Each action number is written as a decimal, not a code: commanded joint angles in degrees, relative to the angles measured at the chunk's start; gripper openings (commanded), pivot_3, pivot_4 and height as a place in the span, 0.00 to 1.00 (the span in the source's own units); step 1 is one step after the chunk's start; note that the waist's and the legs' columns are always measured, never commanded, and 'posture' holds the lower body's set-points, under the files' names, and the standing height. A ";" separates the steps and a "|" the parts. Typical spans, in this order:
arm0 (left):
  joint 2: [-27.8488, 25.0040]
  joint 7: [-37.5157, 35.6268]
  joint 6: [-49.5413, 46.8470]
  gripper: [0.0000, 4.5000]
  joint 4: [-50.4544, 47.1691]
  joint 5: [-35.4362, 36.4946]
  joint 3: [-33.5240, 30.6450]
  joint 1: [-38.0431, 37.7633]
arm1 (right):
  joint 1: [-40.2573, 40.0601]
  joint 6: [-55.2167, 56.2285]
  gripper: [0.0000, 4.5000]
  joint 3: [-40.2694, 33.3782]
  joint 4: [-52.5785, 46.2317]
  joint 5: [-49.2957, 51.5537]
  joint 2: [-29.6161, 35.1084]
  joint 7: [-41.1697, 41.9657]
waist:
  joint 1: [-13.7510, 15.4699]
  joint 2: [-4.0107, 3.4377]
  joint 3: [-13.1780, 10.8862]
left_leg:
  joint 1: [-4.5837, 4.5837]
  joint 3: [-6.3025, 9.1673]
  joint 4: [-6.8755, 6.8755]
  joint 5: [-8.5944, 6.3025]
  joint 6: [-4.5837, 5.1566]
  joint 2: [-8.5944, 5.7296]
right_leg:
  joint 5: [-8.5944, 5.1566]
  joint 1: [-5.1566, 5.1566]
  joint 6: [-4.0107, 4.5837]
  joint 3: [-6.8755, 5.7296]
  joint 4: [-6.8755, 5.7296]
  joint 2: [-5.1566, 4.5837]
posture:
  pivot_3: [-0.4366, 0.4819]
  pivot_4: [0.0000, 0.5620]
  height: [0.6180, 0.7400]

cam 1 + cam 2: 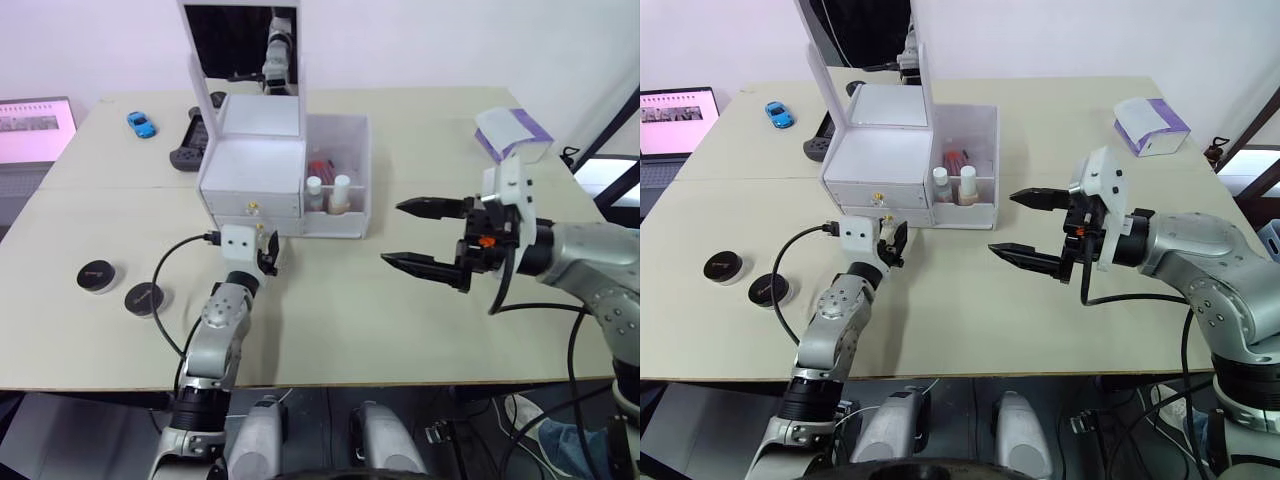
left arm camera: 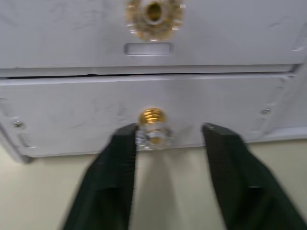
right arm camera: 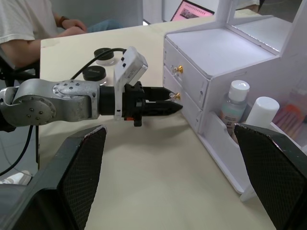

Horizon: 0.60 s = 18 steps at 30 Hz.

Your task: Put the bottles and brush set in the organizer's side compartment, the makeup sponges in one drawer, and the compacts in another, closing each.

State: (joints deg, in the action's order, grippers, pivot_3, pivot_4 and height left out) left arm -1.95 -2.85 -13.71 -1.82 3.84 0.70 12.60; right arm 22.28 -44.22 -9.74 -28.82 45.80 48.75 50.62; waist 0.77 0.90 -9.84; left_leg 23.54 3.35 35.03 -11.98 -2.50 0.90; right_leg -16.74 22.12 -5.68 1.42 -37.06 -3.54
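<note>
The white organizer [image 1: 255, 165] stands mid-table with its mirror lid up, and both drawers look closed. Its side compartment [image 1: 352, 218] holds two white-capped bottles [image 1: 314, 190] [image 1: 342, 190] and the reddish brush set [image 1: 320, 168]. My left gripper [image 2: 168, 132] is open at the lower drawer's gold knob [image 2: 152, 128], which sits between the fingers against one of them. My right gripper [image 1: 393, 233] hangs wide open and empty above the table, right of the organizer. Two black compacts [image 1: 98, 275] [image 1: 144, 298] lie at the table's left. The makeup sponges are out of view.
A blue toy car [image 1: 141, 124] and a black controller [image 1: 190, 140] lie behind the organizer's left. A white and purple box [image 1: 513, 135] sits far right, and a laptop [image 1: 35, 130] far left. A person [image 3: 29, 28] sits beyond the table.
</note>
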 commanded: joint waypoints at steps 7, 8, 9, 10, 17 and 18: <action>0.28 -1.35 1.21 0.06 -2.58 0.25 0.82 -0.30 | 0.28 1.33 1.00 -0.41 0.00 -0.81 0.68 0.80 | -0.01 0.00 0.00 | 0.01 0.00 0.01 0.00 0.00 -0.02 | 0.00 -0.02 -0.01 0.00 0.03 -0.01 | 0.48 0.27 1.00; 0.03 -1.74 0.85 0.06 -3.90 0.30 1.11 -1.29 | 0.17 1.28 1.00 -0.30 0.00 -0.81 0.60 0.87 | -0.01 0.00 0.00 | 0.00 0.00 0.01 0.00 0.00 -0.02 | 0.00 -0.02 -0.01 0.00 0.03 -0.01 | 0.48 0.27 1.00; -0.14 -2.12 0.44 0.06 -5.10 0.48 1.27 -2.21 | 0.06 1.34 1.00 -0.14 -0.05 -0.90 0.54 0.93 | -0.02 0.00 0.00 | 0.01 -0.01 0.01 0.00 0.00 -0.02 | 0.01 -0.02 -0.01 0.00 0.03 -0.01 | 0.48 0.27 1.00; -0.22 -2.34 0.09 0.06 -5.95 0.64 1.34 -2.84 | -0.02 1.38 1.00 -0.05 -0.10 -0.93 0.52 0.97 | -0.04 0.00 0.00 | 0.01 0.00 0.00 0.00 0.00 -0.02 | 0.00 -0.01 -0.01 0.00 0.04 -0.01 | 0.48 0.27 1.00; -2.14 -5.49 -4.74 0.06 -17.22 2.16 2.54 -10.87 | -0.02 1.66 1.00 1.31 0.45 -1.37 0.35 1.62 | -0.07 0.00 0.00 | 0.01 0.00 0.00 0.00 0.00 -0.01 | -0.01 0.00 0.01 0.00 0.04 -0.01 | 0.48 0.27 1.00; -2.41 -5.60 -5.97 0.06 -19.84 2.50 2.33 -12.68 | 0.22 1.61 1.00 1.76 0.71 -1.36 0.16 1.72 | -0.07 0.00 0.00 | 0.01 -0.02 -0.01 0.00 0.00 0.00 | -0.01 -0.01 0.01 0.01 0.06 -0.02 | 0.48 0.27 1.00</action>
State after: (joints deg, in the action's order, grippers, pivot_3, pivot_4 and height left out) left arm -4.02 -7.35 -18.81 -16.18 5.12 1.53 0.90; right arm 21.93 -43.38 -7.51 -27.65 44.45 48.71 51.99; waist 0.70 0.90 -9.83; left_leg 23.55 3.32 35.01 -11.98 -2.50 0.89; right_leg -16.75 22.11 -5.66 1.44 -36.97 -3.57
